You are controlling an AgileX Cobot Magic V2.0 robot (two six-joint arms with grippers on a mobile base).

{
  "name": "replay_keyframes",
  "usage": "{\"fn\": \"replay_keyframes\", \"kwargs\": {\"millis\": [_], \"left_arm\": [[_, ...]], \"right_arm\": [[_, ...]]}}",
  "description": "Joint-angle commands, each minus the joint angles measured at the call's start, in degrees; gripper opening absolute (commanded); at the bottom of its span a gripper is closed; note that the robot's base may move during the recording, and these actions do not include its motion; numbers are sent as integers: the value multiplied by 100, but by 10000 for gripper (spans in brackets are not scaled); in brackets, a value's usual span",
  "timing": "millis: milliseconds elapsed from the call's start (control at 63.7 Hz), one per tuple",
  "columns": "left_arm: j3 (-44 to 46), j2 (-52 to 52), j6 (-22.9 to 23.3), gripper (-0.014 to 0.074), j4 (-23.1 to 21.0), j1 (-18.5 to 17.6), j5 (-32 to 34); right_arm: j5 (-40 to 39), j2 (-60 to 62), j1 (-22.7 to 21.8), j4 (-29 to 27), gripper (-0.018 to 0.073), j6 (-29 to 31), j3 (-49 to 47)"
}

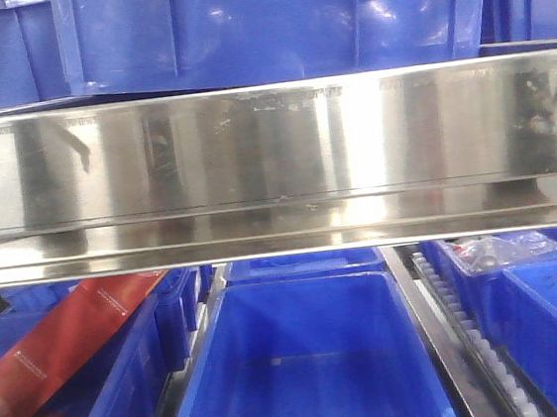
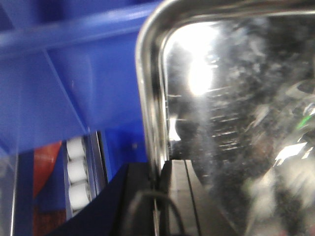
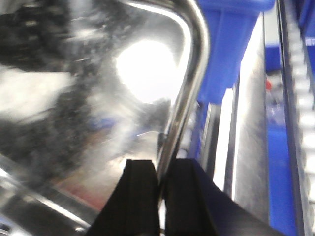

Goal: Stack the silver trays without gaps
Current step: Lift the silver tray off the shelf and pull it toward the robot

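Observation:
A silver tray (image 2: 236, 123) fills the right of the left wrist view, its rounded corner and thin rim at the upper left. My left gripper (image 2: 160, 184) is shut on that rim, one black finger (image 2: 140, 201) outside and the other finger (image 2: 184, 196) inside the pan. In the right wrist view a silver tray (image 3: 88, 98) fills the left side, and my right gripper (image 3: 161, 184) is shut on its right rim near the rounded corner. Whether both views show one tray I cannot tell. Neither gripper appears in the front view.
A long shiny steel band (image 1: 273, 159) spans the front view. Blue bins (image 1: 305, 365) lie below it and another blue bin (image 1: 269, 20) above. A red packet (image 1: 63, 341) leans at lower left. White roller tracks (image 1: 472, 338) run beside the bins.

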State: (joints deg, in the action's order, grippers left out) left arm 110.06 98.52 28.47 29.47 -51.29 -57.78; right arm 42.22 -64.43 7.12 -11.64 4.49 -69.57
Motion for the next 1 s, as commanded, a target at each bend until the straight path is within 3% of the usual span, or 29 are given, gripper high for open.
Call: {"fn": "replay_keyframes", "kwargs": {"millis": [0, 267, 392, 534, 769, 989], "left_arm": [[18, -155, -131, -18, 473, 47, 147], [-121, -317, -341, -18, 436, 94, 661], [-705, -682, -411, -18, 446, 188, 1645], [-1372, -1141, -411, -18, 313, 418, 2231], [-2987, -2220, -400, -18, 230, 674, 4026], [-3964, -3044, -400, -18, 220, 698, 4754]], "right_arm": [[-206, 201, 0, 169, -68, 167, 39], [-255, 291, 0, 25, -68, 167, 39], [-421, 316, 0, 25, -68, 167, 39], [-416, 316, 0, 12, -68, 167, 39], [-515, 316, 0, -23, -68, 167, 39], [-678, 415, 229, -37, -68, 433, 39]]}}
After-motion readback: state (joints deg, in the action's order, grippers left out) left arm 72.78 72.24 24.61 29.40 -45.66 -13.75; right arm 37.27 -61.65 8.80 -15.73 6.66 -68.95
